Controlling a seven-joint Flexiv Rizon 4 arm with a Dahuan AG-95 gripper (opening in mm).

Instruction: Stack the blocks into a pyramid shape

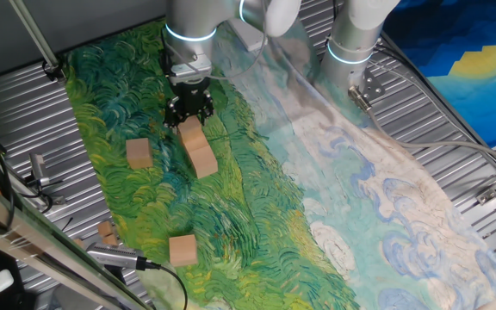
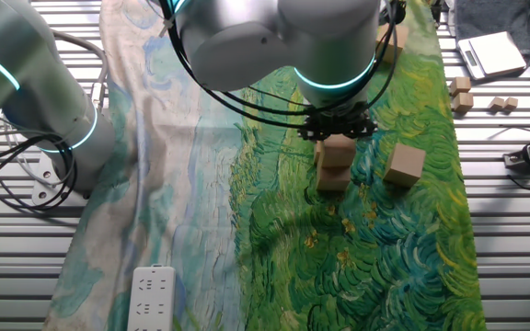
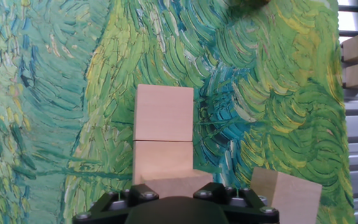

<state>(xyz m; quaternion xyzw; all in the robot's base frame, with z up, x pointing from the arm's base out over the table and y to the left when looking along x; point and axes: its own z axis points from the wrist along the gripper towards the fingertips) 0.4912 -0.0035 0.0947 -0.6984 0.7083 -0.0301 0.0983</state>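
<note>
Tan wooden blocks sit on a painted green-and-blue cloth [image 1: 257,198] that covers the slatted metal desk [image 1: 455,112]. Two of them lie touching in a short row [image 1: 202,158], and a third block [image 1: 193,133] rests on top of that row at the end nearest the arm. The tool [image 1: 189,116] hangs right over this upper block; whether its fingers press on it or stand slightly apart from it I cannot tell. A single block [image 1: 139,153] stands just beside the row, apart from it. Another block [image 1: 182,250] lies well apart, nearer the cloth's edge. A white power strip [image 2: 153,299] rests on the cloth's pale end.
</note>
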